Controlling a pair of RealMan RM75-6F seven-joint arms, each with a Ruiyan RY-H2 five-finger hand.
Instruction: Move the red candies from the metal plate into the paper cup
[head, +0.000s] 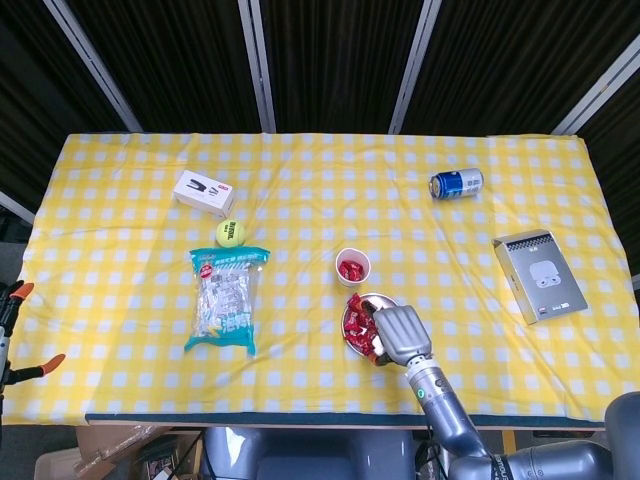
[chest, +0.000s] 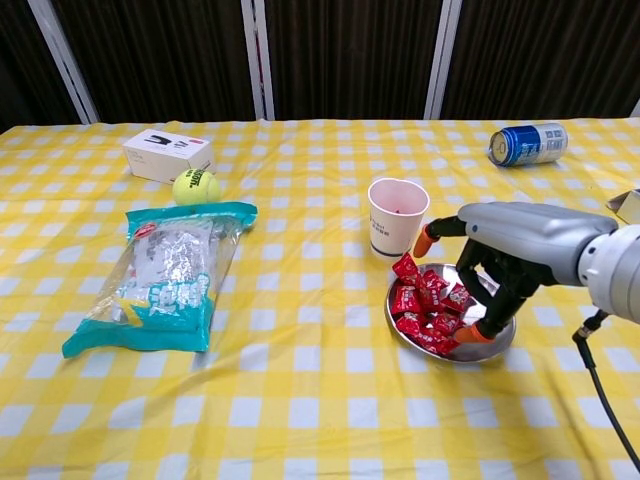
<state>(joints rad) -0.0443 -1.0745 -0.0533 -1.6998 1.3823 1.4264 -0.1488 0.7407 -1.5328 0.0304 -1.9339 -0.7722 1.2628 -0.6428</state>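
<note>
The right robot hand (chest: 487, 282), fingers spread and holding nothing, hovers over red wrapped candies (chest: 425, 305) heaped on the round metal plate (chest: 495, 318), apparently poised for another pick; the white paper cup (chest: 397, 217) beside it already contains some.

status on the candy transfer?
Right hand open over metal plate, holding nothing. Left open and empty at the table's left edge. Red candies mostly on plate, some in paper cup. Path clear.
</note>
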